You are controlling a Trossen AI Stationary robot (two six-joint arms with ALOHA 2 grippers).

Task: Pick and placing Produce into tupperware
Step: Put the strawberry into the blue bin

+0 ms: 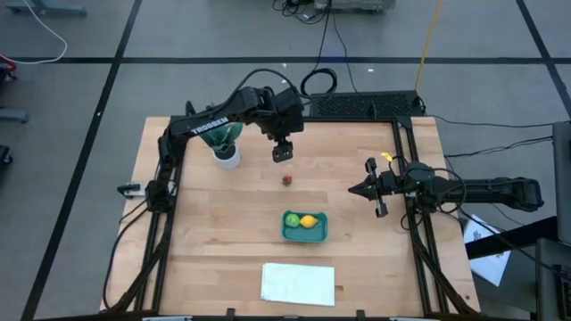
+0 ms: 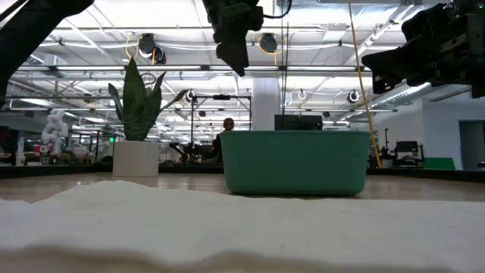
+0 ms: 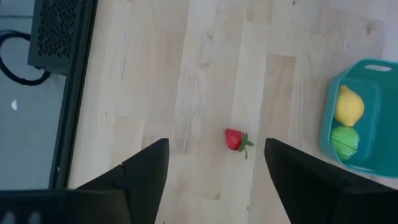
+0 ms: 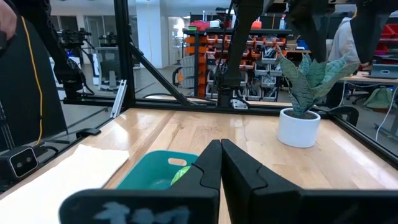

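Your left hand (image 1: 283,153) hangs spread above the strawberry (image 1: 287,180); lime (image 1: 292,219) and lemon (image 1: 308,221) sit in the tub (image 1: 304,235); your right hand (image 1: 372,189) is pressed together.

A potted plant (image 1: 227,152) and a white sheet (image 1: 298,283) sit well apart.

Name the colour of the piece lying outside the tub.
Red, with a green leafy end; left wrist view.

We see a shallow teal tub (image 1: 304,234) sitting on the wooden surface (image 1: 214,232), holding a light green round fruit (image 1: 292,219) and a yellow lemon (image 1: 309,221) side by side. A small red strawberry (image 1: 287,180) with a green leafy cap lies alone on the bare wood, apart from the tub.
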